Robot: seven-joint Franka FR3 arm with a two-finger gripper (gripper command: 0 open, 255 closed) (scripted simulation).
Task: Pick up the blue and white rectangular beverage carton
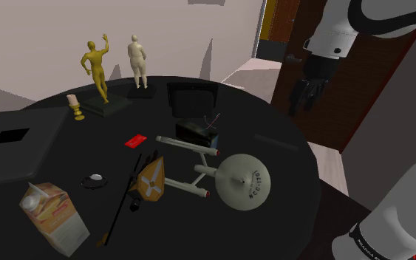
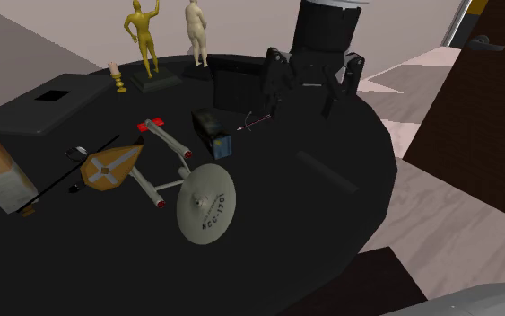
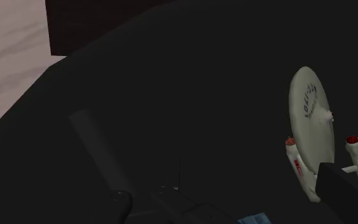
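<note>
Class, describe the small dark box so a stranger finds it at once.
On the round black table, find the white starship model. Between it and the cream statuette lies the box: small, dark, with one blue end, unlike the pale gable-topped carton.

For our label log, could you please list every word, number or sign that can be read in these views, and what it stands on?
"NCC-1701": on the starship model, across its saucer.
Orange and white carton: printed front, too blurred to read.
Red card: pale marks, too small to read.
Small dark box with a bluish end: no readable print.
</note>
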